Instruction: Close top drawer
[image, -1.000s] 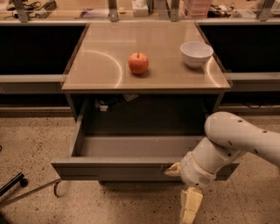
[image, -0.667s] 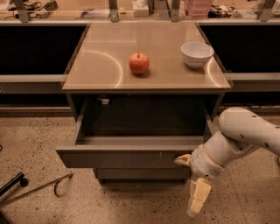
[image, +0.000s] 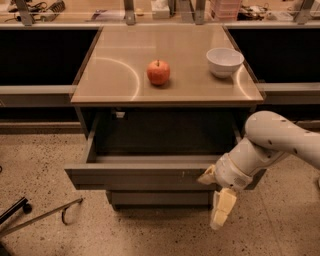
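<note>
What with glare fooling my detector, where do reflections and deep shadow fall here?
Camera view: curved glare arcs on the tabletop beside the apple and bowl; the top drawer interior is in deep shadow; the tool hangs just below its front panel.

My tool (image: 220, 200) low at front right, below bench (image: 115, 75) edge. Red apple (image: 158, 72) up and left of my tool, mid bench. White bowl (image: 224, 61) straight above my tool, near bench's right edge, well apart from apple. Narrower grey drawer front (image: 160, 198) just left of my tool, set back. Thin metal rod (image: 45, 216) on speckled floor (image: 40, 165), far left of my tool.
</note>
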